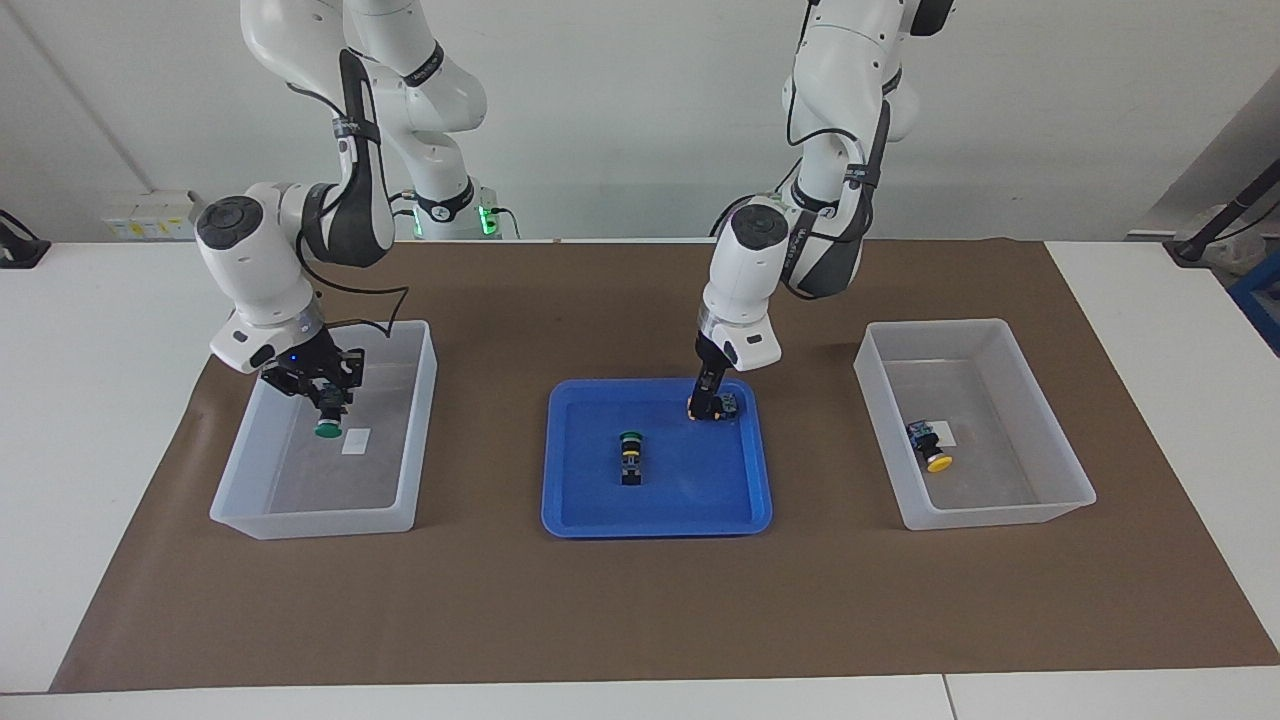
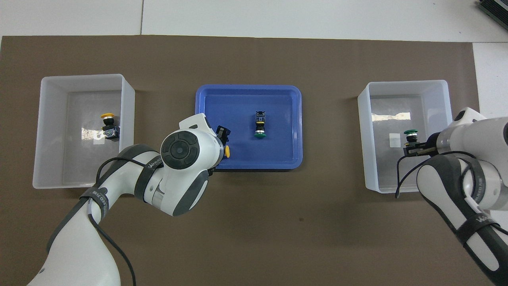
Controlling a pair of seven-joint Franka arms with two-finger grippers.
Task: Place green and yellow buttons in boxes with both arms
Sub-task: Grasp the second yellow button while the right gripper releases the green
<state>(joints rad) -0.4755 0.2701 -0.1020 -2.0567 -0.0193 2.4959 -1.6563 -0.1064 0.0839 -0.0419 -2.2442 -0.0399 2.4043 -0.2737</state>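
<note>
Green-capped push-button switch [image 1: 327, 424] hangs clamped in our right gripper [image 1: 329, 400] over the clear plastic box [image 1: 420, 400] for release, while our left gripper [image 1: 706, 405], jaws apart, straddles the yellow-capped switch [image 2: 227, 151] in the blue tray [image 1: 600, 520].

In the overhead view the left arm [image 2: 182, 159] hides most of a yellow button [image 2: 227, 151] at the blue tray's [image 2: 278, 159] edge.

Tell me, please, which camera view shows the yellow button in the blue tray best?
The facing view: the yellow button shows with the left gripper at it. In the overhead view the arm covers most of it, leaving only its cap.
</note>
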